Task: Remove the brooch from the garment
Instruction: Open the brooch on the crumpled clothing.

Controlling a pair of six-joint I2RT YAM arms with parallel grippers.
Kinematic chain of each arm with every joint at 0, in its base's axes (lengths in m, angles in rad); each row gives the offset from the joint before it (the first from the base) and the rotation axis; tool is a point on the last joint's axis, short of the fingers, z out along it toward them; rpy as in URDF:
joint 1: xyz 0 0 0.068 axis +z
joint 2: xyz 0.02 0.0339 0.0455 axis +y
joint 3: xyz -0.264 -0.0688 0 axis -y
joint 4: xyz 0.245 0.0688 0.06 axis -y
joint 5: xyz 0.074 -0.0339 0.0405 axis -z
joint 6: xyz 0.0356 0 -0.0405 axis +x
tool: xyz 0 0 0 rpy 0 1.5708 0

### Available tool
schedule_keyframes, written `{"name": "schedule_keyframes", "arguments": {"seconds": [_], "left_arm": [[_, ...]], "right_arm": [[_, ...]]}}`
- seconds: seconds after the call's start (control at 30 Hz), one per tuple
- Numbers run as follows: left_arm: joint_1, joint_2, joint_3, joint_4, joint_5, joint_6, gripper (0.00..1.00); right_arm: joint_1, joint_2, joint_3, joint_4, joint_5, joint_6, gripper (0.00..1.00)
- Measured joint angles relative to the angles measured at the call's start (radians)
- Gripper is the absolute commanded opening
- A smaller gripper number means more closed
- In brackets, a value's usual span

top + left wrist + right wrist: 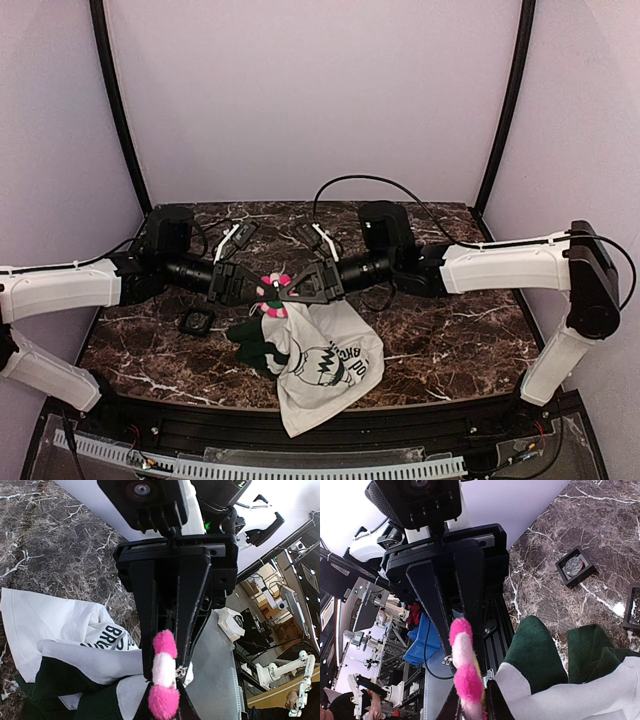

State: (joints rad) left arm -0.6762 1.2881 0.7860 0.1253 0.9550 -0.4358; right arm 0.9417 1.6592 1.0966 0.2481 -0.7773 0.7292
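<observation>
Since the pin has to be tugged free of cloth, both claws meet nose to nose above the marble table (450,330). The left claw (254,290) is pinched narrow and the right claw (289,293) looks just as tight, each nipping the pink-and-white flower brooch (272,294) squeezed between their tips. Whether either also catches fabric, I cannot tell. Just beneath the tips the white T-shirt (325,365) droops to the table, its hem spilling over the near edge. A small black frame (196,321) lies under the left claw, and behind each claw there looks to be room to draw apart.
</observation>
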Motion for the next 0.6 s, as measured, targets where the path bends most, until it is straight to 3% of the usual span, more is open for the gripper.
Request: {"name": "schedule_keyframes", "arguments": {"seconds": [0.6], "left_arm": [[-0.003, 0.002, 0.000, -0.035, -0.013, 0.015, 0.01]], "right_arm": [[0.000, 0.018, 0.020, -0.041, -0.017, -0.041, 0.22]]}}
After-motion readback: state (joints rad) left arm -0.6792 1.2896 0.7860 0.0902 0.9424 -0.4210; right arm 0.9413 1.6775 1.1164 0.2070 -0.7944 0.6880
